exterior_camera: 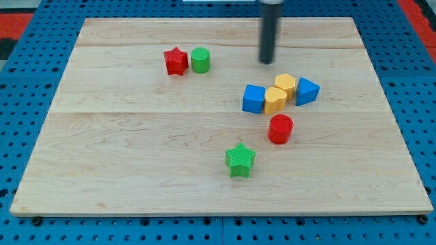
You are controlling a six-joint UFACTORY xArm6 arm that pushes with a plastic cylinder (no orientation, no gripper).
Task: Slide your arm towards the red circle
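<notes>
Camera view, dark smooth tip (267, 61) well above ridged red circle (280, 129).

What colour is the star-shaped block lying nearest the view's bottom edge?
Green. The green star shows clearly in the camera view, below the red circle.

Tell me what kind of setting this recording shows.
Probably a robot lab tabletop: a wooden board on a blue perforated base, small coloured blocks such as the red circle, and my tip above them.

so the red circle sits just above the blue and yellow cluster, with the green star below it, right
Not quite. The camera view shows the red circle just below the cluster of blue cube and yellow blocks, not above it. The green star is indeed below it.
</notes>
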